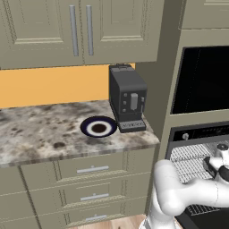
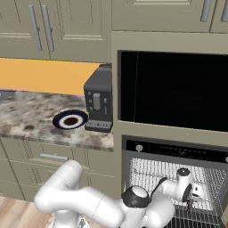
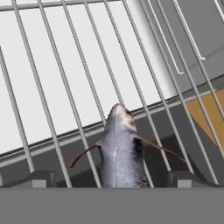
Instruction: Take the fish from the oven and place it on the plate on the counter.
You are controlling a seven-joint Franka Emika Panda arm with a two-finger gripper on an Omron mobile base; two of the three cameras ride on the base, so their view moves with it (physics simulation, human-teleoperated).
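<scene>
Between the gripper's [image 3: 112, 181] spread tips, the fish [image 3: 120, 151] is lying on the oven [image 2: 171, 178] rack [image 3: 65, 87], and a shallow close is risking it slipping before the plate [image 1: 98, 127], far left.

Kitchen: oven [image 2: 178, 173], granite counter [image 1: 40, 129], cabinets [image 1: 80, 31].

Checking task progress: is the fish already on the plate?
No, the plate on the counter is bare; the fish lies on the oven rack.

Grey fish [image 3: 119, 151] on oven rack [image 3: 65, 87]
</scene>
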